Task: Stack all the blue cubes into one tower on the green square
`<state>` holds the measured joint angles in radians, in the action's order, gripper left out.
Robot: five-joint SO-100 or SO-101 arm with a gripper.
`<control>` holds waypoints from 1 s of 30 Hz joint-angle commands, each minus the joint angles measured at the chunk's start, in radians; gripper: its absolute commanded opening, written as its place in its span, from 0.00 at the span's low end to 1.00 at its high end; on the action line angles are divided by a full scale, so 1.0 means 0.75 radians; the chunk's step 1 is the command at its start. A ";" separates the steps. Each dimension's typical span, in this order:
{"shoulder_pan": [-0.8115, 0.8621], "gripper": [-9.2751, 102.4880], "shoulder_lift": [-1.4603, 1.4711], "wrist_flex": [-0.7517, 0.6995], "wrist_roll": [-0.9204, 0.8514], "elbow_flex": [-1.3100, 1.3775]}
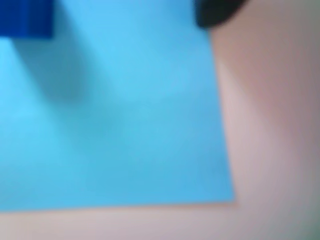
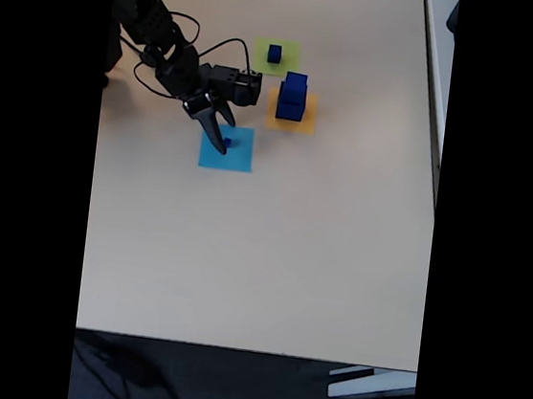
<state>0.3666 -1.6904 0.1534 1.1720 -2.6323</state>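
Observation:
In the fixed view my gripper [image 2: 227, 134] hangs over the light blue paper square [image 2: 236, 157], and its jaws look spread, so it is open. A small dark blue cube [image 2: 227, 142] sits on that paper right beside the longer fingertip. The wrist view is blurred and shows this cube [image 1: 25, 17] at the top left on the light blue paper [image 1: 130, 125], with a dark fingertip [image 1: 215, 12] at the top edge. Another small blue cube [image 2: 275, 53] rests on the green square [image 2: 287, 64]. Two blue cubes [image 2: 292, 98] stand stacked on the orange-yellow square [image 2: 302, 125].
The arm [image 2: 160, 38] and its cables reach in from the upper left of the beige table [image 2: 260, 257]. The table's front edge borders a dark floor. A white object [image 2: 371, 383] lies below the front edge.

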 commanded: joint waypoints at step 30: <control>0.031 0.41 0.043 0.008 0.012 0.108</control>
<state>0.3866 -1.6613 0.1503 1.1658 -2.5848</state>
